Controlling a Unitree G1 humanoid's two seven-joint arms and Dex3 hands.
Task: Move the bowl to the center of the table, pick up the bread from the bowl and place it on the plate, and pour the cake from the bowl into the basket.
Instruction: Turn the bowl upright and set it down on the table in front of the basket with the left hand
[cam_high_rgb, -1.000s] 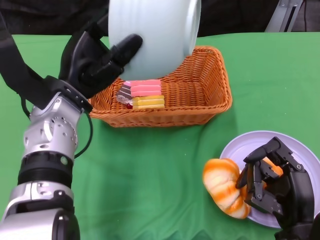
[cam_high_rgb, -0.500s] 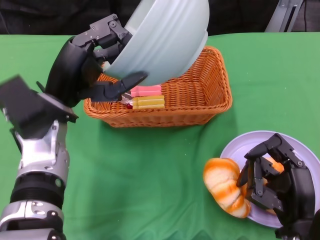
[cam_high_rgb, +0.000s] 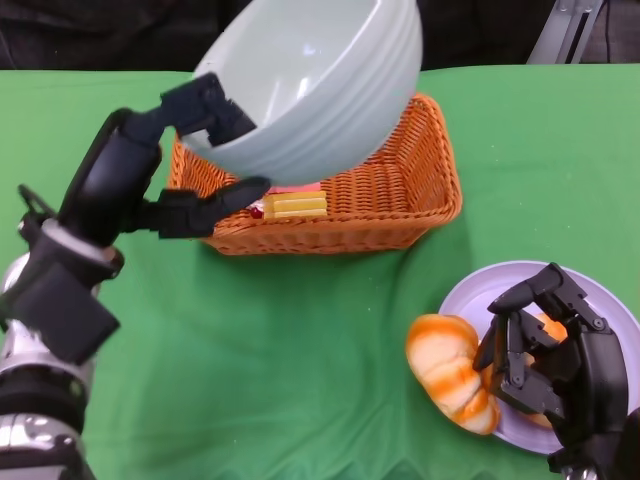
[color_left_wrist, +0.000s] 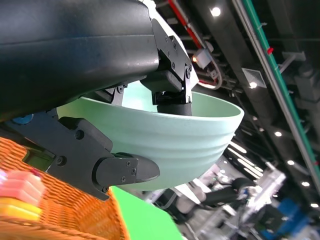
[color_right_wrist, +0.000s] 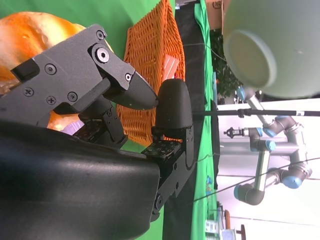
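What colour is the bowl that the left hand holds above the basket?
The bowl is pale mint green, plain with faint ridges outside; the head view shows it best.

No readable text, label, brand, number or sign appeared in any view.

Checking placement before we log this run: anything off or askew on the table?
One thing: the bread is only half on the plate, its bulk hanging over the plate's edge onto the green cloth. The right hand is still above the plate beside it. The cake lies inside the basket; the left hand holds the bowl above it.
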